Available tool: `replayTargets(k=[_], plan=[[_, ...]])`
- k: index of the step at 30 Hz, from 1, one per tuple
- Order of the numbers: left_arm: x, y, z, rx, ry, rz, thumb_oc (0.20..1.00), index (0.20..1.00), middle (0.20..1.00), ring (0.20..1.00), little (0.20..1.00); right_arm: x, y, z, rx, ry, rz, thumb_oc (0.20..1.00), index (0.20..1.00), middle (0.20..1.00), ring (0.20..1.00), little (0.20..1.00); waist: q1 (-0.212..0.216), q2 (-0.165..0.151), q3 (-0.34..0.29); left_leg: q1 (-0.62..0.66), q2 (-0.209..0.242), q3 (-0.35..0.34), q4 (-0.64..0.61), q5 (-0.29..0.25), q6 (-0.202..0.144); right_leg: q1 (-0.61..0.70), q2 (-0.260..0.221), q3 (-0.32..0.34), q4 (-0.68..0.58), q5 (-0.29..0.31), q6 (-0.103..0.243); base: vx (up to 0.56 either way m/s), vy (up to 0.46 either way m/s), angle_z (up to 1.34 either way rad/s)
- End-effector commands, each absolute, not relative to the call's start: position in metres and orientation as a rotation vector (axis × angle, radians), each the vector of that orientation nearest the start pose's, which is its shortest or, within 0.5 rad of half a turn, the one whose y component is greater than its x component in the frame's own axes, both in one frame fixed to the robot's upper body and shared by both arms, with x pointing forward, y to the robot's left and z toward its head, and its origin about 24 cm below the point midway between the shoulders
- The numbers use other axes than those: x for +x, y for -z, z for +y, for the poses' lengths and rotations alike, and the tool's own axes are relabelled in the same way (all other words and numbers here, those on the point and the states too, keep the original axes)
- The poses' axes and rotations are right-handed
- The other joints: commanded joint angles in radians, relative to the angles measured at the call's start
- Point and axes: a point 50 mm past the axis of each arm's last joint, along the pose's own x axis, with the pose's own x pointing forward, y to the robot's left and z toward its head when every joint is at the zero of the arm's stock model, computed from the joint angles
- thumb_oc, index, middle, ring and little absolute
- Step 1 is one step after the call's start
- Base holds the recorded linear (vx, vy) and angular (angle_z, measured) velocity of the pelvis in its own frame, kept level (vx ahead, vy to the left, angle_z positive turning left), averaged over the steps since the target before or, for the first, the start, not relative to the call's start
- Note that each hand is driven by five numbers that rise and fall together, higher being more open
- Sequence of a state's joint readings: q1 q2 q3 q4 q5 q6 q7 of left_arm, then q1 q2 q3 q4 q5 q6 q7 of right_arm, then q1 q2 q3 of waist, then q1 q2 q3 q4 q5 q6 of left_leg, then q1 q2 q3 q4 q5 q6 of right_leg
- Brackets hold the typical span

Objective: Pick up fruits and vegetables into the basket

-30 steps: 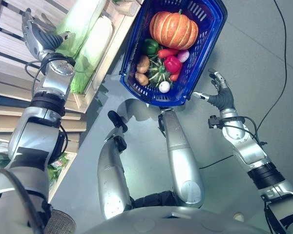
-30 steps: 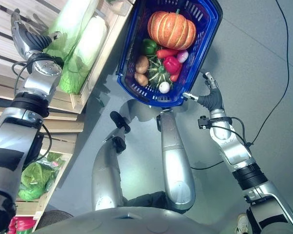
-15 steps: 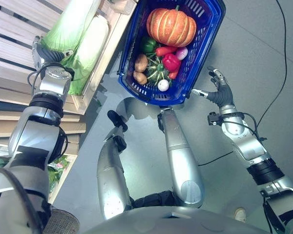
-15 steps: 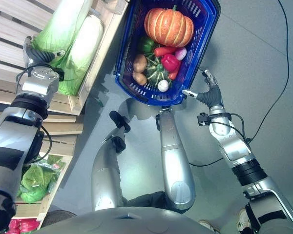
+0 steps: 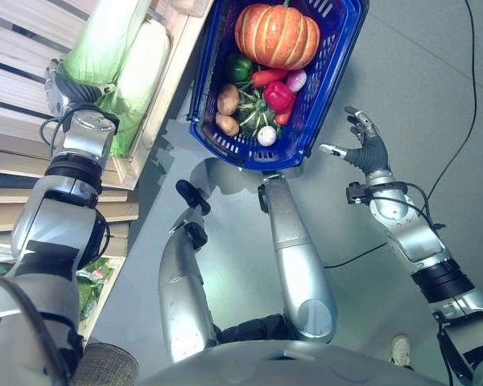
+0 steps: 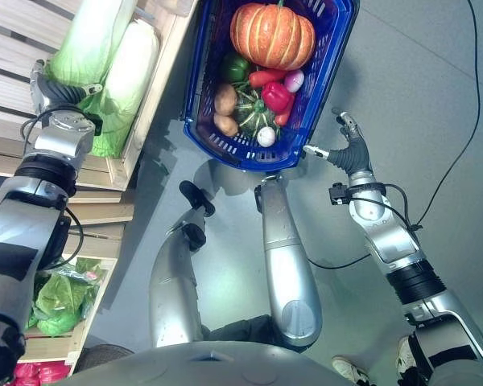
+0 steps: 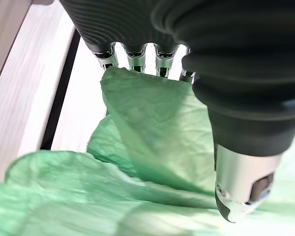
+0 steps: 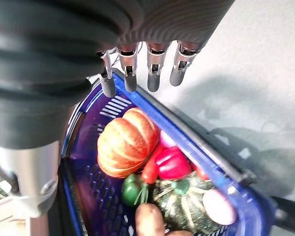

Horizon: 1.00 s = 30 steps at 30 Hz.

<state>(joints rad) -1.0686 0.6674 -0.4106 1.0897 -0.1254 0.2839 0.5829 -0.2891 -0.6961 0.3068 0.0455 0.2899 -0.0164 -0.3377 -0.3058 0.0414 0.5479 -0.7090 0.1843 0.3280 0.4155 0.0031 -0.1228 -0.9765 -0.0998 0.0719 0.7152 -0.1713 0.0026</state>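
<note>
A blue basket [image 5: 332, 76] stands on the grey floor. It holds an orange pumpkin [image 5: 278, 36], a red pepper [image 5: 279, 95], a green pepper [image 5: 240, 68], potatoes [image 5: 227, 99] and a striped green squash [image 5: 253, 117]. Two long pale-green cabbages [image 5: 141, 72] lie in a wooden crate to its left. My left hand [image 5: 64, 84] rests on the leafy end of the left cabbage [image 7: 157, 142], fingers [image 7: 132, 56] straight over the leaf, tips behind it, thumb [image 7: 241, 182] apart. My right hand [image 5: 366, 149] hovers open just right of the basket's near corner, fingers [image 8: 155, 73] spread over the floor.
The wooden crate's edge [image 5: 157, 121] runs close along the basket's left side, with slatted shelves behind it. A lower shelf holds bagged leafy greens [image 6: 56, 297]. Open grey floor lies right of the basket.
My left hand has come down from over the slats onto the cabbage's leafy end. The right hand stays open beside the basket. The view has shifted a little.
</note>
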Motion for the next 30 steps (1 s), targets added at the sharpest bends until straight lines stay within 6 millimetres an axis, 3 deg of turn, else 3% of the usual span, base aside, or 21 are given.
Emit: replayTargets(k=[1,4,9,14,24,30], plan=[[0.372,-0.201,0.339,0.949,-0.877,0.199,1.000,1.000,1.000,1.000,1.000,0.297,-0.124,-0.218,-0.381,0.064,-0.230,1.000,1.000,1.000,1.000,1.000,-0.048,-0.011,-0.028,-0.076,-0.003,0.009,0.136,-0.095,0.005,0.004,-0.013,-0.023,-0.088,0.043,0.054,0.00,0.015,-0.10],[0.373,-0.205,0.341,1.094,-0.814,0.292,1.000,1.000,1.000,1.000,1.000,0.298,-0.123,-0.220,-0.382,0.064,-0.232,1.000,1.000,1.000,1.000,1.000,-0.056,-0.009,-0.028,-0.080,0.000,0.014,0.137,-0.095,0.003,-0.003,-0.015,-0.019,-0.092,0.050,0.057,-0.01,0.015,-0.05],[0.371,-0.182,0.342,1.185,-0.665,0.514,1.000,1.000,1.000,1.000,1.000,0.299,-0.122,-0.222,-0.377,0.065,-0.223,1.000,1.000,1.000,1.000,1.000,-0.070,-0.004,-0.028,-0.083,-0.002,0.023,0.135,-0.094,0.000,-0.012,-0.013,-0.007,-0.100,0.061,0.059,0.00,0.014,-0.05],[0.371,-0.179,0.340,1.240,-0.657,0.546,1.000,1.000,1.000,1.000,1.000,0.302,-0.125,-0.220,-0.368,0.061,-0.226,1.000,1.000,1.000,1.000,1.000,-0.078,-0.006,-0.028,-0.090,0.003,0.029,0.138,-0.094,-0.001,-0.019,-0.007,0.001,-0.108,0.067,0.060,0.00,-0.012,-0.07],[0.374,-0.162,0.333,1.026,-0.584,0.535,1.000,1.000,1.000,1.000,1.000,0.302,-0.125,-0.221,-0.359,0.076,-0.216,1.000,1.000,1.000,1.000,1.000,-0.088,-0.004,-0.028,-0.101,0.006,0.032,0.149,-0.097,-0.004,-0.034,0.000,0.012,-0.099,0.065,0.057,0.01,0.001,-0.06],[0.383,-0.166,0.320,0.782,-0.590,0.375,1.000,1.000,1.000,1.000,1.000,0.300,-0.123,-0.220,-0.357,0.086,-0.214,1.000,1.000,1.000,1.000,1.000,-0.086,-0.011,-0.028,-0.115,0.009,0.027,0.157,-0.102,0.001,-0.045,0.009,0.013,-0.088,0.058,0.055,0.01,-0.010,-0.02]])
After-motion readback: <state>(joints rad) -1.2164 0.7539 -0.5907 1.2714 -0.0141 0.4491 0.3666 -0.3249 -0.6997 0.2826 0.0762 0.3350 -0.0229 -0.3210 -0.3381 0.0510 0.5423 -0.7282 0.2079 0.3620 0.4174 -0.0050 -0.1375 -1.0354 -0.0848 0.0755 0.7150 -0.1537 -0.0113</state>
